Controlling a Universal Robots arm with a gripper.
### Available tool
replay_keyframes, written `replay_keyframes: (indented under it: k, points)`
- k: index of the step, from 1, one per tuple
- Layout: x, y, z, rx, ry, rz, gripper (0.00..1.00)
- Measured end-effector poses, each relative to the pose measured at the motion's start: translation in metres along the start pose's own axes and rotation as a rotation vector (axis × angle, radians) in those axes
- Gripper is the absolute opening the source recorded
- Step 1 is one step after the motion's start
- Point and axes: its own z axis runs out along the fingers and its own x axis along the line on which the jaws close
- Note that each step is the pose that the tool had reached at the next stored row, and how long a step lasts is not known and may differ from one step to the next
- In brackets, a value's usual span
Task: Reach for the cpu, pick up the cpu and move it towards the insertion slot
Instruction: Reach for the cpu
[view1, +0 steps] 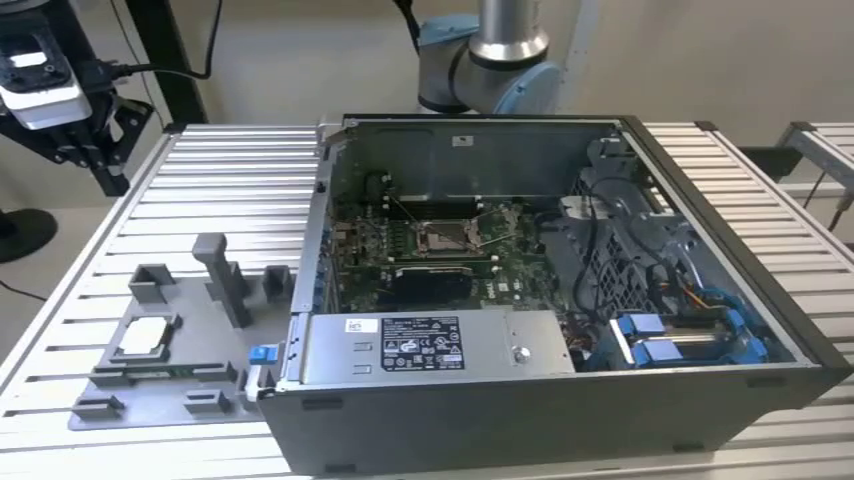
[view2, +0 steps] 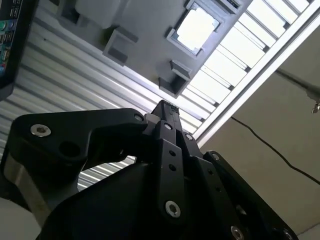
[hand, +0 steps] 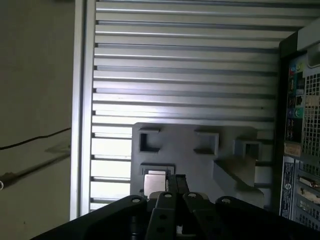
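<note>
Lying flat in a pocket of the grey fixture (view1: 154, 395) (probably to keep it square for a pick), the cpu (view1: 144, 337) sits untouched at the exterior view's lower left. The gripper (view2: 166, 107), fingers pressed together and empty, hangs well apart at that view's upper left. The slot (view1: 445, 235) faces up inside the open case (view1: 534, 420).

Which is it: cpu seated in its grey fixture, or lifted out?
Seated: the cpu lies flat in a pocket of the grey fixture; the gripper hangs apart.
</note>
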Motion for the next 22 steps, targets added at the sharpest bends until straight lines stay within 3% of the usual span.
replay_keyframes:
  k: [8,16,22]
  points:
    - [0.0028,-0.0188,0.0001,0.0,-0.0001,0.0,0.0]
    - [0.0096,-0.0287,0.0013,0.0,0.0,0.0,0.0]
    - [0.0098,-0.029,0.0013,0.0,0.0001,0.0,0.0]
